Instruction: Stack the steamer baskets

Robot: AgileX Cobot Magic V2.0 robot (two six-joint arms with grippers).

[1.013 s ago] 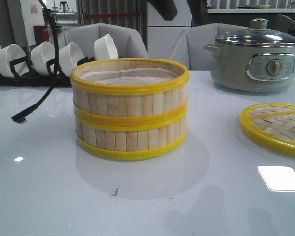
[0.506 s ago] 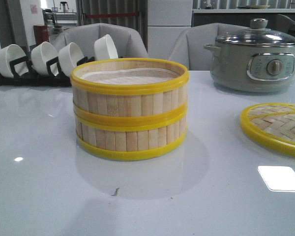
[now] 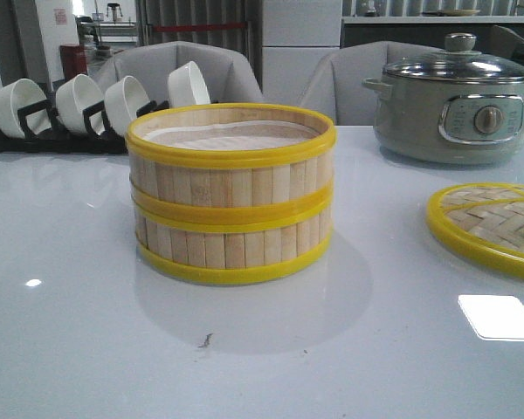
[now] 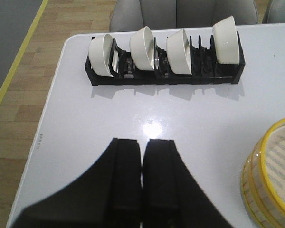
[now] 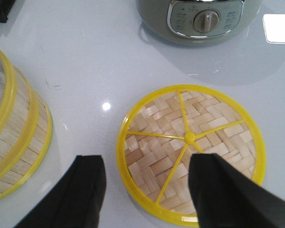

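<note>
Two round baskets [image 3: 230, 194] of upright pale bamboo slats with glossy yellow rims stand stacked mid-surface, a white liner inside the top one. The woven lid [image 5: 190, 149], yellow-rimmed with yellow spokes, lies flat toward the right edge below the right fingers [image 5: 147, 190], which are spread wide; the left fingers [image 4: 141, 183] are pressed together, empty. Four white bowls [image 3: 100, 100] sit in a black rack at the far left corner, and a grey-green pot [image 3: 454, 96] under a glass lid at the far right.

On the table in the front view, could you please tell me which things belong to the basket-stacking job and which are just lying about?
Belonging to the job:
- two round bamboo-slat steamer baskets with yellow rims, upper stacked on lower
- woven bamboo lid with yellow rim, lying flat on the table beside the stack

Just lying about:
- grey-green electric pot with glass lid
- white bowls in a black rack
</note>
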